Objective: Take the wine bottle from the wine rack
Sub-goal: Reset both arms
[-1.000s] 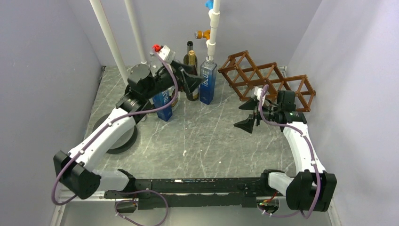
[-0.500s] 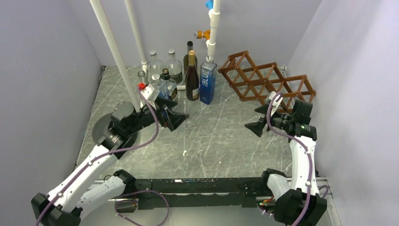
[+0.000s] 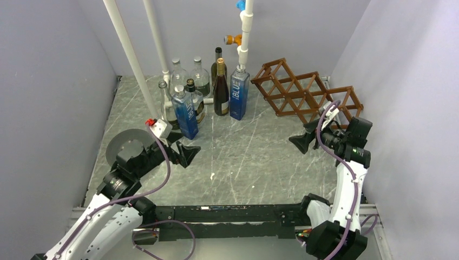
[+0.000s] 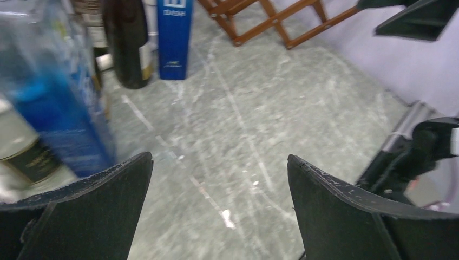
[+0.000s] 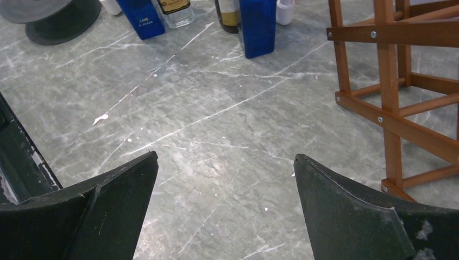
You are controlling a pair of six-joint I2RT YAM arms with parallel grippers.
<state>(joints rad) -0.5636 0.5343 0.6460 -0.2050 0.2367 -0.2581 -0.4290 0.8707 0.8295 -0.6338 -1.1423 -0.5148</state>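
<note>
From my station, the grey table point(image 3: 243, 162) carries everything along its far edge. The wine rack point(image 3: 303, 92) stands at the back right near the wall, and every diamond cell I can see through is empty. The wine bottle point(image 3: 220, 92), dark with a gold cap, stands upright on the table in the cluster of bottles left of the rack, just beside the tall blue bottle point(image 3: 238, 95). I read that as the bottle being off the rack and parked with the rest, out of the arms' way, so the job looks finished to me.

The left fingers point(image 3: 187, 151) are spread wide over bare table in front of the cluster, touching nothing and holding nothing. The right fingers point(image 3: 304, 142) are just as wide, empty, hanging near the rack's front corner but apart from it.
</note>
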